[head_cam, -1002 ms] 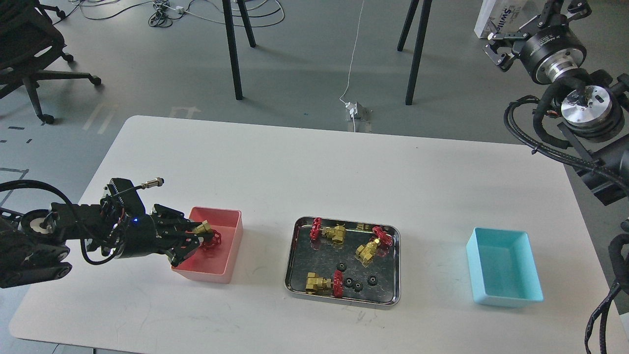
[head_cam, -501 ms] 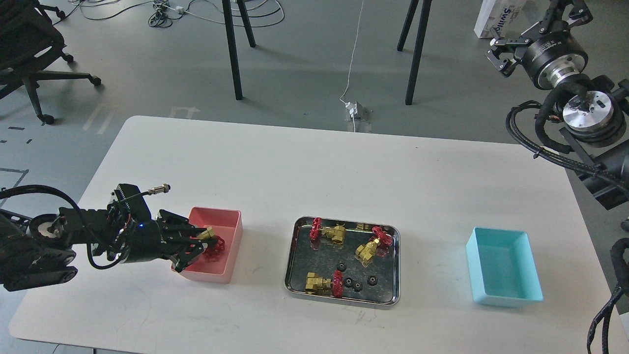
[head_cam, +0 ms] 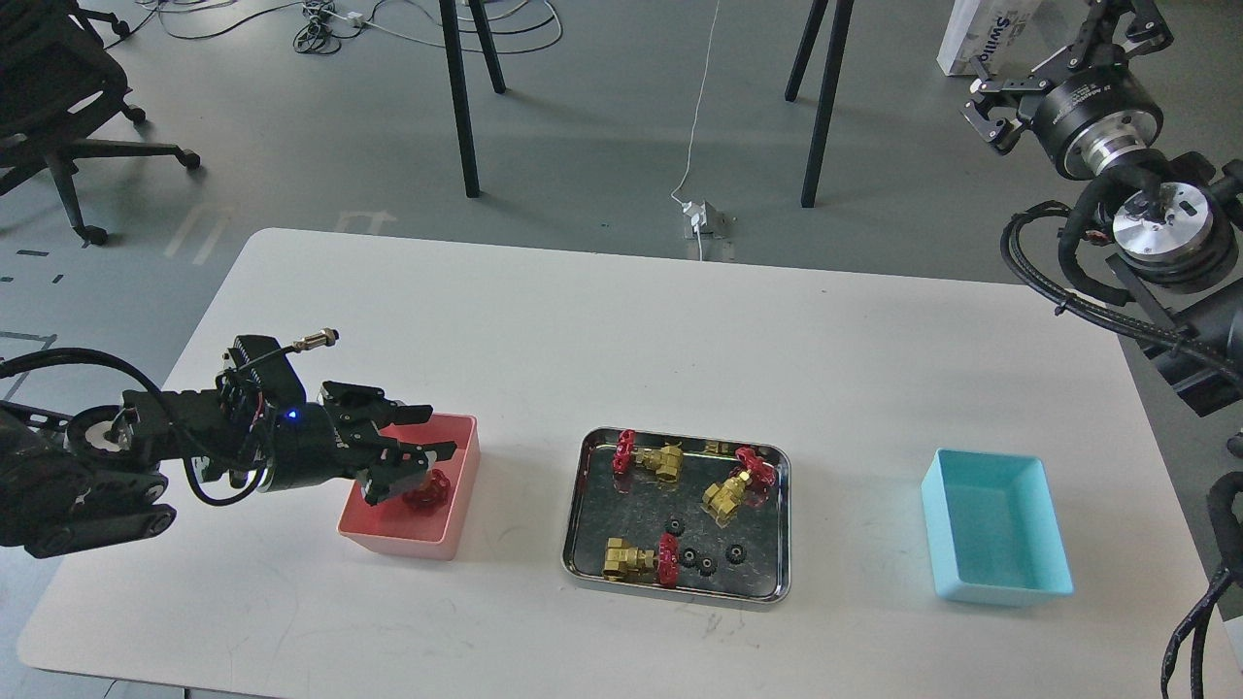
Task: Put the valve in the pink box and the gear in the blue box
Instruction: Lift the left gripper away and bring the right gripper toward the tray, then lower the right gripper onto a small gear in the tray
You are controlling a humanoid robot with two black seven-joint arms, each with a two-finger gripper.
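My left claw (head_cam: 413, 442) hangs spread over the pink box (head_cam: 456, 456); the valve (head_cam: 427, 488) seemingly lies inside, red wheel showing.

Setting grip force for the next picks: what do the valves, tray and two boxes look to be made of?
Valve: brass-like yellow metal body, red painted handwheel. Steel tray: polished metal, mirror reflections on its floor. Pink box and blue box: matte, evenly coloured walls, likely moulded plastic.

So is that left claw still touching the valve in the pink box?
Cannot tell. In the head view the left claw is open over the pink box, but its lower finger overlaps the valve, hiding any gap.
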